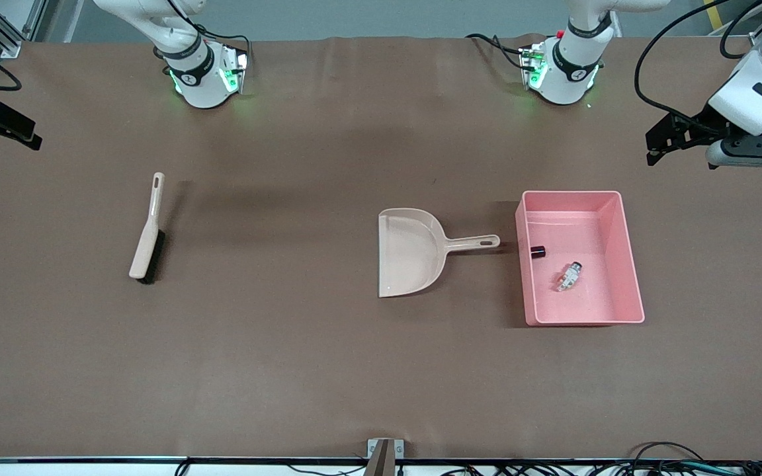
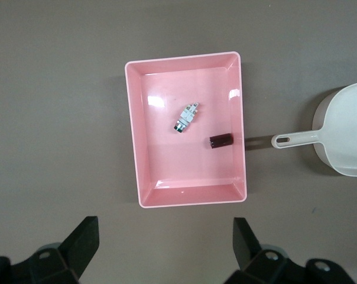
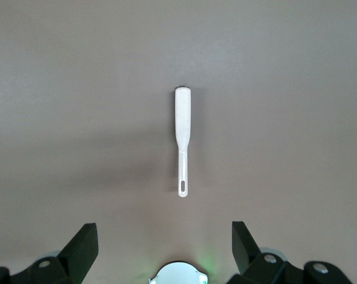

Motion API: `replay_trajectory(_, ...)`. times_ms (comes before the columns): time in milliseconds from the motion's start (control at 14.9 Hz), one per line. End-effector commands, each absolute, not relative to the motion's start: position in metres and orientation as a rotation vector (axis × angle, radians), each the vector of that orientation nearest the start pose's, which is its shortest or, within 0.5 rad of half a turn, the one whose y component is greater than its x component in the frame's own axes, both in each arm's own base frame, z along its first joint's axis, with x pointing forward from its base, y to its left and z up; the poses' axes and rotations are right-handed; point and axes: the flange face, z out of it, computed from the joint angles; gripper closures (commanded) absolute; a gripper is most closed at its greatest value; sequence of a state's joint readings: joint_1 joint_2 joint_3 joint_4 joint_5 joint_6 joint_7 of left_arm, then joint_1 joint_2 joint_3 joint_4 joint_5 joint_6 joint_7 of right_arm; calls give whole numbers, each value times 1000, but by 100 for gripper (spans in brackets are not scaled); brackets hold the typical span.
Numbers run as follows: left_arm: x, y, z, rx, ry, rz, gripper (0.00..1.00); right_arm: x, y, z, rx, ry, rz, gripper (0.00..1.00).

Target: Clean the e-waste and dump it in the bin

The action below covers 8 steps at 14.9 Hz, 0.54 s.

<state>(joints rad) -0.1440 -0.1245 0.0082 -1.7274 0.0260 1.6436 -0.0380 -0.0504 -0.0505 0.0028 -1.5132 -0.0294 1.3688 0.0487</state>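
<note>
**Pink tub holds both parts; both arms wait high at the table's ends**

Pink and low-walled, the rectangular plastic bin (image 1: 626,258) sits right of centre in the front view, toward the left arm's end of the brown table (image 1: 301,370). Both pieces of e-waste lie on its floor, apart from each other: the small black block (image 1: 538,251) near the wall that faces the dustpan, and the white-grey part with a dark end (image 1: 570,276) nearer the front camera.

The beige plastic dustpan (image 1: 409,253) lies just beside the bin, its handle pointing at the tub without touching it. A beige-handled brush with black bristles (image 1: 148,231) lies well apart, in the left half of the frame.

The left gripper (image 1: 659,142) hangs at the frame's right edge, fingers (image 2: 84,239) spread and empty above the bin. The right gripper (image 1: 20,132) hangs at the left edge, fingers (image 3: 84,245) likewise spread wide, the brush below it.
</note>
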Motion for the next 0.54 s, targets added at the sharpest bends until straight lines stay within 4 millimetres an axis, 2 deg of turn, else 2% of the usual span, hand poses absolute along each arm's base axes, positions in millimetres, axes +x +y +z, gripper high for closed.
replay_trajectory(0, 523, -66, 631, -3132, 152, -37, 0, 507, -29, 663, -3142, 139, 150, 0)
replay_trajectory(201, 526, -67, 631, -3132, 145, -39, 0, 506, -37, 662, -3139, 158, 159, 0)
replay_trajectory(469, 526, -69, 631, -3142, 125, -38, 0, 505, -38, 660, -3136, 158, 174, 0)
